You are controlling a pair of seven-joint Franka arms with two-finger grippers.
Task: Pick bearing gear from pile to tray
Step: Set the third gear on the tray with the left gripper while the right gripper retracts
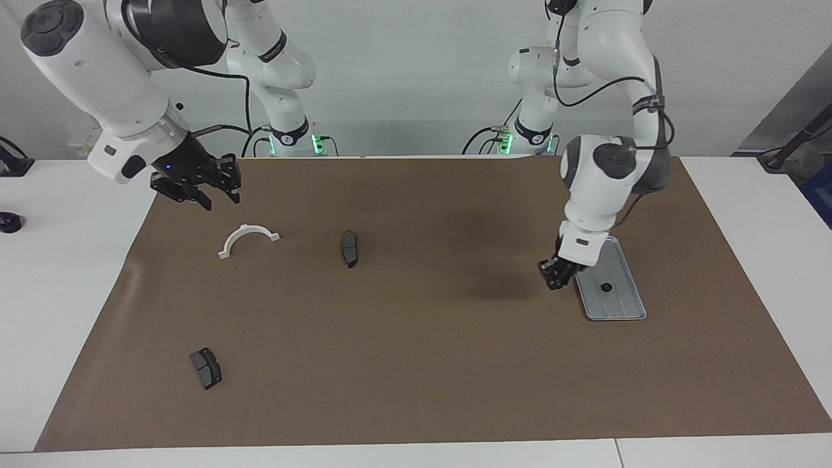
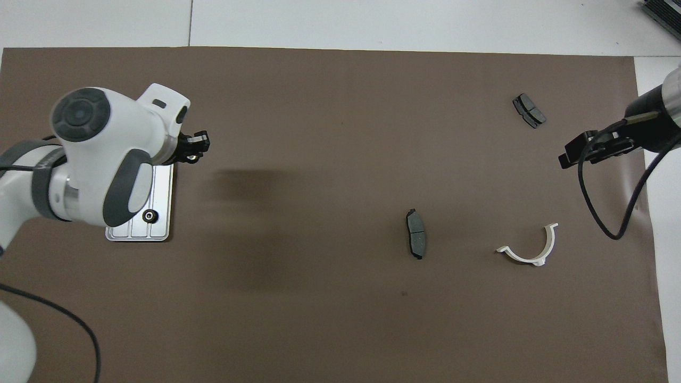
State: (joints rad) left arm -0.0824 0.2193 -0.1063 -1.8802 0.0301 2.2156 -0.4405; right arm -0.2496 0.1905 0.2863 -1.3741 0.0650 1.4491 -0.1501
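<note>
My left gripper [image 1: 554, 278] [image 2: 194, 151] hangs low over the mat beside the tray's long edge, shut on a small black bearing gear [image 2: 192, 158]. The silver ridged tray [image 1: 622, 303] [image 2: 134, 232] lies at the left arm's end and holds two black bearing gears [image 1: 605, 286] [image 2: 150, 215]; the arm hides part of the tray. The pile is scattered: a white half-ring bracket [image 1: 248, 238] [image 2: 529, 250] and two dark brake pads [image 1: 350, 247] [image 1: 206, 368]. My right gripper [image 1: 197, 190] [image 2: 577, 153] waits open and raised over the mat's edge at the right arm's end.
A brown mat [image 1: 416, 364] covers the table's middle, with white table around it. One brake pad [image 2: 415, 240] lies mid-mat, and the other [image 2: 529, 110] lies farther from the robots, toward the right arm's end.
</note>
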